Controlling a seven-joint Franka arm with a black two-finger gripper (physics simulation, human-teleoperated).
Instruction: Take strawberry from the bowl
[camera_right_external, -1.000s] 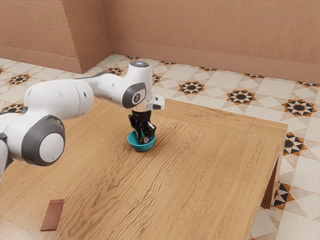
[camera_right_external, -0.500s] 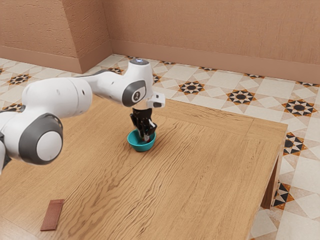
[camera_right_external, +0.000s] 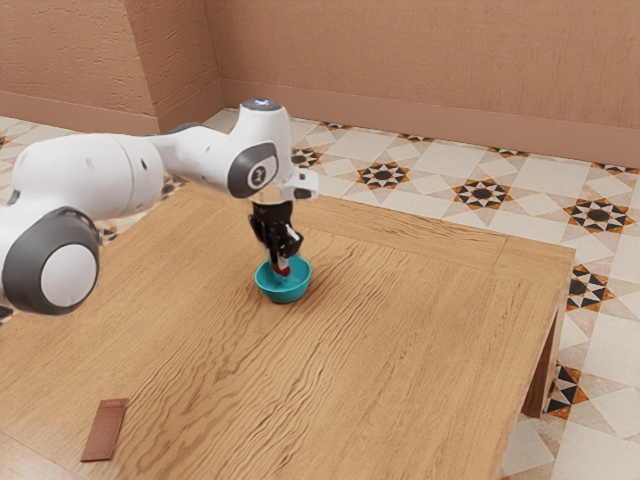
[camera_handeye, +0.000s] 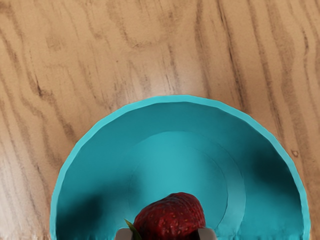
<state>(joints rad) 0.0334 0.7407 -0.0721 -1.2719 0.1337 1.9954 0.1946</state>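
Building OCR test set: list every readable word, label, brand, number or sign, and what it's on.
Readable text: none.
Arm, dark wrist cap: small pale mark, too small to read.
Arm's top cap: tiny marking, illegible.
Bowl, strawberry, reddish-brown slab, table: no text visible.

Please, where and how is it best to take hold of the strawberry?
I would grip the strawberry by two opposite sides of its plump body, coming from above: the bowl is open upward, and its wall would likely hinder a sideways approach. The thin green leaf looks too weak to pinch. The gripper holds it from above, one finger on each side.
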